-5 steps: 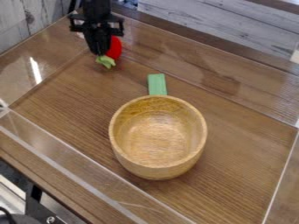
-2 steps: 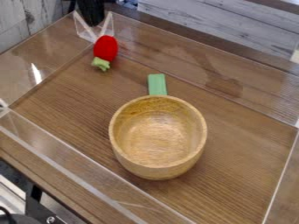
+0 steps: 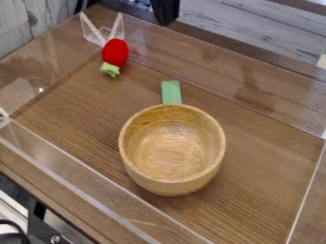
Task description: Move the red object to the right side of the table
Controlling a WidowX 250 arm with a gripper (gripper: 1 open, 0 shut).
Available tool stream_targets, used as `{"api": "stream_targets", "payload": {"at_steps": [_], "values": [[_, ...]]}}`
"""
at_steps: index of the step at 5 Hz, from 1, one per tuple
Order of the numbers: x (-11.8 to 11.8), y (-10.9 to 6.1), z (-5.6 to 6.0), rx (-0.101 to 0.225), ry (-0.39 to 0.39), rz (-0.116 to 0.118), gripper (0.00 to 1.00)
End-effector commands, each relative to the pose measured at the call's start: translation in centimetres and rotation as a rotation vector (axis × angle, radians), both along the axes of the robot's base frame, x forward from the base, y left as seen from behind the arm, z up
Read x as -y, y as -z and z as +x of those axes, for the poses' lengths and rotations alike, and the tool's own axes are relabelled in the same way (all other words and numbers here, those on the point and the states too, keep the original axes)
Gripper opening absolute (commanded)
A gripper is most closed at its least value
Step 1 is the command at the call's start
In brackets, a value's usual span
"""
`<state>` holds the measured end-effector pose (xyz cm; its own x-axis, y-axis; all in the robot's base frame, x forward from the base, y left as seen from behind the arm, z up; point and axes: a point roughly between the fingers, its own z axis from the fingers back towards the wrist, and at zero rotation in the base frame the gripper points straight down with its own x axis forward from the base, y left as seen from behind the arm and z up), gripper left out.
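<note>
Sitting on one table (image 3: 261,114), one red object (image 3: 116,52), one bowl (image 3: 173,150)

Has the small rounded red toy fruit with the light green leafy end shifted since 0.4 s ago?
No. The small rounded red toy fruit with the light green leafy end sits where it did, judged against the round wooden bowl.

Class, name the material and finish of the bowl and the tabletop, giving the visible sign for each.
Bowl: probably wood or bamboo, smooth with a slight sheen; its tan colour and faint pale highlights suggest this, though wood-coloured plastic is possible.

Tabletop: apparently wood or wood-look laminate, fairly smooth; brown grain streaks show.
</note>
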<state>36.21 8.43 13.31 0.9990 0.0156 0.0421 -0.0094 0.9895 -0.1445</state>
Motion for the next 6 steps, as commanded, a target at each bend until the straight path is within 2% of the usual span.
{"api": "stream_targets", "payload": {"at_steps": [1, 2, 3, 5, 6], "values": [[-1.4, -1.8, 0.0, 0.077, 0.012, 0.054, 1.00], [-3.1, 0.9, 0.1, 0.051, -0.079, 0.082, 1.00], [-4.7, 3.2, -0.1, 0.029, -0.135, 0.109, 1.00], [-7.4, 4.4, -0.2, 0.015, -0.078, 0.137, 1.00], [-7.7, 6.0, -0.2, 0.013, -0.020, 0.152, 1.00]]}}
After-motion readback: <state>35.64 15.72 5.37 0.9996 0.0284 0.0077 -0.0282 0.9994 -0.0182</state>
